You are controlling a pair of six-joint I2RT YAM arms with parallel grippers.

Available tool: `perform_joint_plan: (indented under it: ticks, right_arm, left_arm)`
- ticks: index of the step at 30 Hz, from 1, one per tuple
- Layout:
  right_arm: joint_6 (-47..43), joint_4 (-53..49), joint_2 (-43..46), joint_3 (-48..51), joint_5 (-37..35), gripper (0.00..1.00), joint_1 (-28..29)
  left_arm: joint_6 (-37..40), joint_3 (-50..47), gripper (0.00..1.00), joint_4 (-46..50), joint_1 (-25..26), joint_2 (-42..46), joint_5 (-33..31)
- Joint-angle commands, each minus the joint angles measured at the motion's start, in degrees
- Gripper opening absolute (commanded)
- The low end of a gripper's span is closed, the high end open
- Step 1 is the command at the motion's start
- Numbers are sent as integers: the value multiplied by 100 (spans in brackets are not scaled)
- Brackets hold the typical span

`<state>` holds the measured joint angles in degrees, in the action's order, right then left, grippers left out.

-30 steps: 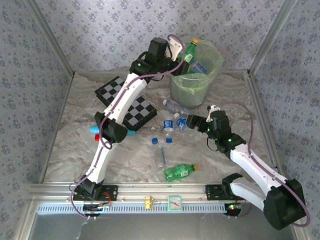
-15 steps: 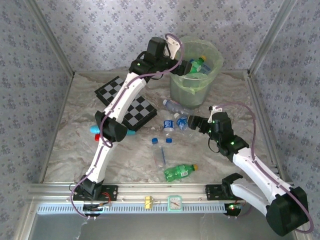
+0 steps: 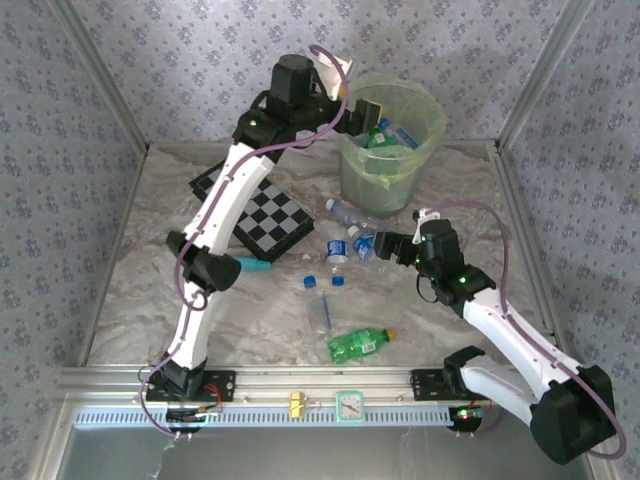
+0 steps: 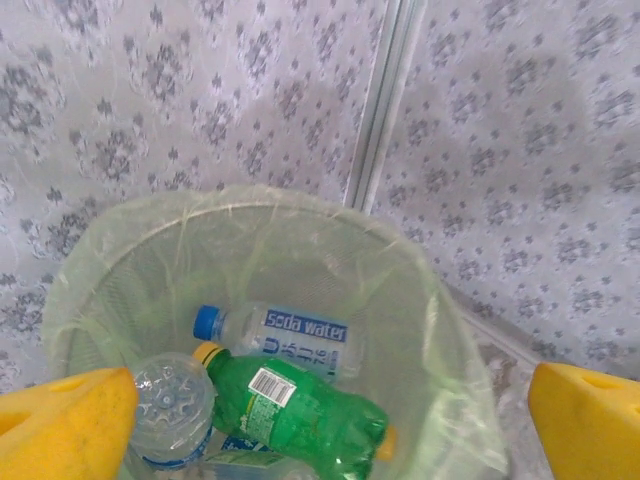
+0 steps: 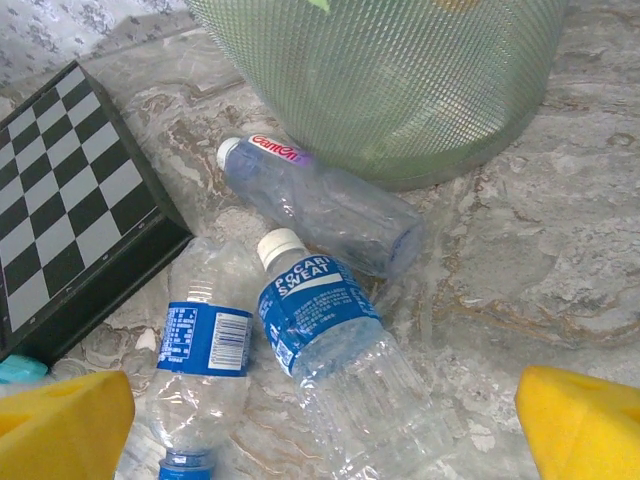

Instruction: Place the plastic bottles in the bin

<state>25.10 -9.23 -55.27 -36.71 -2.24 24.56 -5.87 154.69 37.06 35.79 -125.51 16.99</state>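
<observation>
Marbled surface (image 3: 140,290) carrying the objects. The bin (image 3: 392,165), round, pale green and bag-lined, stands directly below the left fingers (image 4: 65,425), which are spread wide over its rim and hold nothing. The checkered board (image 3: 265,215) lies well to the left of the right fingers (image 5: 60,430), which are likewise spread wide and empty, low over the surface. Inside the bin, beneath the left fingers, lie a green bottle (image 4: 300,410), a blue-capped clear bottle (image 4: 285,335) and another clear bottle (image 4: 170,410). Just ahead of the right fingers lie a white-capped bottle with a blue label (image 5: 340,350) and, touching it on the left, a second blue-labelled bottle (image 5: 205,360); beyond them a clear bottle with red lettering (image 5: 320,205) rests against the bin's base. Another green bottle with a yellow cap (image 3: 360,344) lies well behind the right fingers, near the front edge.
</observation>
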Motion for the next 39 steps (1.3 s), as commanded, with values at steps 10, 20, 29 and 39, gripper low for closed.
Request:
perform_joint_plan:
  ticks: [10,20,29,39]
  right_arm:
    - [-1272,-1123,-1502,-1115,-21,100,500]
    - [-2324,-2170,-3188,-2272,-131,96,582]
    - [-2611,-2237,-4182,-2727,-76,90,536]
    - [-2642,-2136,-4757,-2768,-192,74,583]
  left_arm:
    - [-307,-5479,100,-2634,120,2911,-666]
    - [-1268,-8980,100,-3513,112,4666,-2271]
    - [-2288,-10725,100,-3456,90,5419,-3179]
    - [-2735,-10908,100,-3270,-12,5310,-3267]
